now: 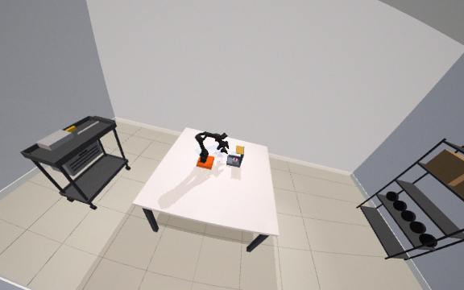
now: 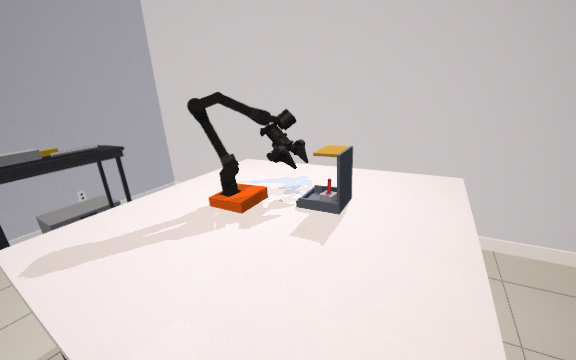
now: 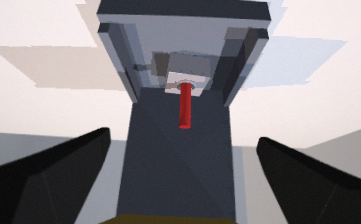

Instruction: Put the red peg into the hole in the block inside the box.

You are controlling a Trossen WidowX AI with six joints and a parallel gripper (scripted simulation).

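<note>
The red peg (image 1: 236,159) (image 2: 329,185) (image 3: 185,107) stands upright in the hole of the pale block (image 2: 326,197) (image 3: 190,64). A good length of it shows above the block; its lower end is hidden, so its depth cannot be told. The dark grey box (image 2: 345,180) (image 3: 176,165) stands around the block, its flat yellow roof (image 1: 240,150) (image 2: 330,150) (image 3: 171,220) above the peg and apart from it. My gripper (image 1: 226,151) (image 2: 301,164) (image 3: 185,139) is open and empty, outside the box in front of the open side, a little below roof height and touching nothing.
The arm's orange base (image 1: 205,163) (image 2: 238,198) stands on the white table (image 1: 216,201) (image 2: 268,280), on the box's open side. The box has low side walls (image 3: 118,62) and a low front lip (image 3: 183,10). A cart (image 1: 95,125) and a shelf rack (image 1: 429,205) stand away from the table.
</note>
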